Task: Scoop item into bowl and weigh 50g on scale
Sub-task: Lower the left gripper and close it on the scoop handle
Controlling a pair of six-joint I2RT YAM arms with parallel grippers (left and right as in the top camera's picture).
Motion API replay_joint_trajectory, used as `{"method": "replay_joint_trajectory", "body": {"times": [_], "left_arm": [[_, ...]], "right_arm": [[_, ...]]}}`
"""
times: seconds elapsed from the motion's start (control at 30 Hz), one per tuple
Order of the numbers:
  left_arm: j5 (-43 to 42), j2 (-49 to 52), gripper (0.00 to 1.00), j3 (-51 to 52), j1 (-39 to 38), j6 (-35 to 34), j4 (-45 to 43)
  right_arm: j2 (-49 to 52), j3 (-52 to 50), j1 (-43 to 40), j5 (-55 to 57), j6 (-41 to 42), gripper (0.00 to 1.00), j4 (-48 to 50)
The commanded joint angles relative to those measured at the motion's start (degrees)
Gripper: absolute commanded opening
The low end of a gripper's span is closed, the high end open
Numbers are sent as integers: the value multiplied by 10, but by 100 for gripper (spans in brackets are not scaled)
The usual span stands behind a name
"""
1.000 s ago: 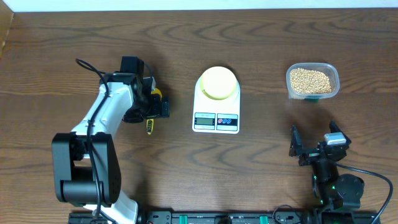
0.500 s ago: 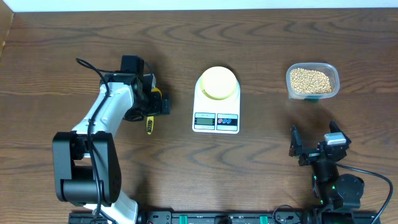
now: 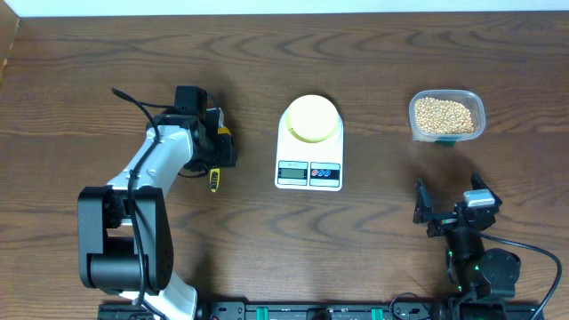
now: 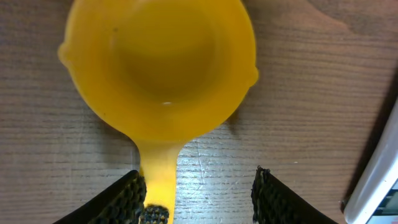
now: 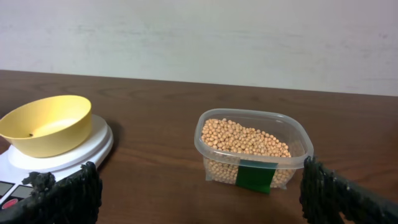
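Note:
The tan grains (image 3: 443,113) fill a clear plastic container (image 3: 471,124) at the right; the right wrist view shows them (image 5: 245,137) too. The pale-yellow bowl (image 3: 312,118) stands empty on the white scale (image 3: 309,169), also seen in the right wrist view as bowl (image 5: 46,124) and scale (image 5: 68,155). A yellow scoop (image 4: 161,62) lies on the table. Its handle (image 4: 158,177) passes between the fingers of my left gripper (image 4: 199,199). The left finger touches the handle, the right finger stands apart from it, so the gripper is open. My right gripper (image 5: 202,196) is open and empty, near the table's front edge.
A green label (image 5: 255,176) marks the container's (image 5: 292,140) near wall. The scale's edge (image 4: 379,180) shows at the right of the left wrist view. The scoop's handle end (image 3: 214,180) sticks out below the left gripper (image 3: 213,149). A pale wall rises behind the table.
The left gripper's jaws have narrowed around the scoop handle, and the left arm has shifted slightly. The right arm has not moved.

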State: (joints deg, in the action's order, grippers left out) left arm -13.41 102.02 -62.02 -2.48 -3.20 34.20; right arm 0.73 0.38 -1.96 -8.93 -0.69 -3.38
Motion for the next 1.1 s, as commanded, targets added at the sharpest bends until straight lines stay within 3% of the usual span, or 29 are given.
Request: {"method": "replay_joint_trajectory", "body": {"times": [0.0,0.93,1.03,1.07], "left_arm": [[-1,8,57,13,-2,-1,-14],[-1,8,57,19,-2,-1,-48],[-1,8,58,19,-2,-1,-50],[-1,8,63,19,-2,-1,-52]], "right_arm": [[-2,-1,1,4,-7,99,-2],[-2,-1,1,4,-7,99,-2],[-2,-1,1,4,-7,99,-2],[-2,-1,1,4,-7,99,-2]]}}
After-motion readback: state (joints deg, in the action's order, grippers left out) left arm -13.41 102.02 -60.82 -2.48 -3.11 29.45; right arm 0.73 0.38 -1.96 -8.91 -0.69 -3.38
